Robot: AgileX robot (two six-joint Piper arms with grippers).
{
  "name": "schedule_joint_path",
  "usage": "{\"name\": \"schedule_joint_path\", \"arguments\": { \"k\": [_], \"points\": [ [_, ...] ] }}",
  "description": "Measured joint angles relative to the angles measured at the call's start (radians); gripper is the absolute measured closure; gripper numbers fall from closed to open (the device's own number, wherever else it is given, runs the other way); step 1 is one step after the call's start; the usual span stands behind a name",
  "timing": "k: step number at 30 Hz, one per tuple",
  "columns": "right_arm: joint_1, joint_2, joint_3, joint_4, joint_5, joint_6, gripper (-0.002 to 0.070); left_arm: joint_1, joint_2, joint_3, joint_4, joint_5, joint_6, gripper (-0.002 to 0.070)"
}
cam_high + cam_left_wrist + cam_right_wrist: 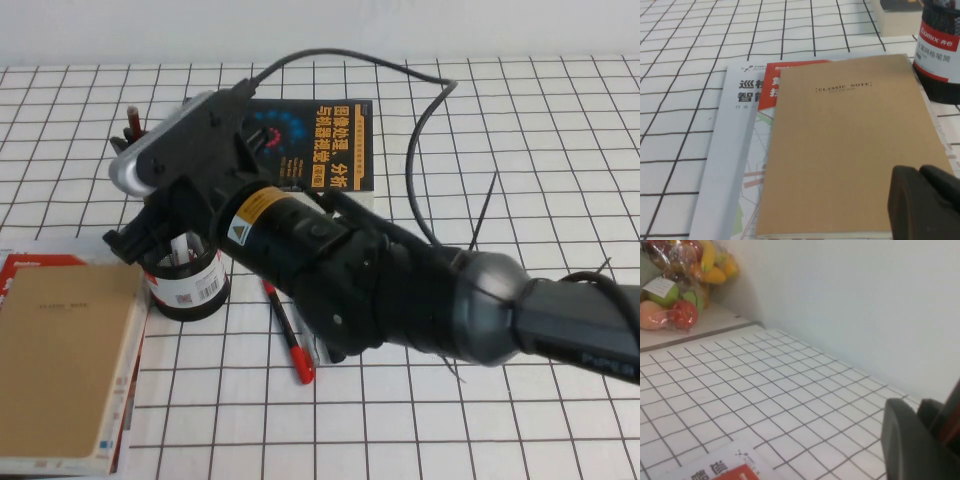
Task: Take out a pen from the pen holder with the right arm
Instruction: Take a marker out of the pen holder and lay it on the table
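The black mesh pen holder (190, 282) with a red and white label stands left of centre; the left wrist view shows it too (940, 50). My right arm reaches across the table, and its gripper (135, 238) sits at the holder's rim. In the right wrist view this gripper (920, 407) is shut on a dark red pen (951, 407). That pen's top (132, 118) sticks up behind the wrist. A white pen (181, 248) stays in the holder. My left gripper (920, 172) hovers shut and empty short of the brown notebook (850, 145).
A red pen (292, 340) lies on the table right of the holder. A black book (315, 145) lies behind it. The brown notebook (60, 360) rests on leaflets at front left. A bag of fruit (680, 285) sits by the wall.
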Motion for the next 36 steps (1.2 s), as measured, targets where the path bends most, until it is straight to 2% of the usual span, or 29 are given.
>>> {"name": "schedule_joint_path", "arguments": {
  "k": [8, 15, 18, 22, 28, 36],
  "points": [
    [-0.019, -0.211, 0.0, 0.0, 0.279, -0.054, 0.0658, 0.0, 0.0, 0.0, 0.0, 0.0, 0.0, 0.0679],
    [-0.077, -0.34, 0.0, 0.081, 0.687, -0.053, 0.0658, 0.0, 0.0, 0.0, 0.0, 0.0, 0.0, 0.0679],
    [-0.125, -0.35, 0.0, 0.119, 0.858, 0.015, 0.0658, 0.0, 0.0, 0.0, 0.0, 0.0, 0.0, 0.0679],
    [-0.183, -0.338, -0.013, 0.127, 1.061, 0.157, 0.0658, 0.0, 0.0, 0.0, 0.0, 0.0, 0.0, 0.0679],
    [-0.229, -0.233, -0.112, 0.129, 1.31, 0.237, 0.0658, 0.0, 0.0, 0.0, 0.0, 0.0, 0.0, 0.0679],
    [-0.229, -0.02, -0.307, 0.16, 1.46, 0.255, 0.0658, 0.0, 0.0, 0.0, 0.0, 0.0, 0.0, 0.0679]
  ]
}}
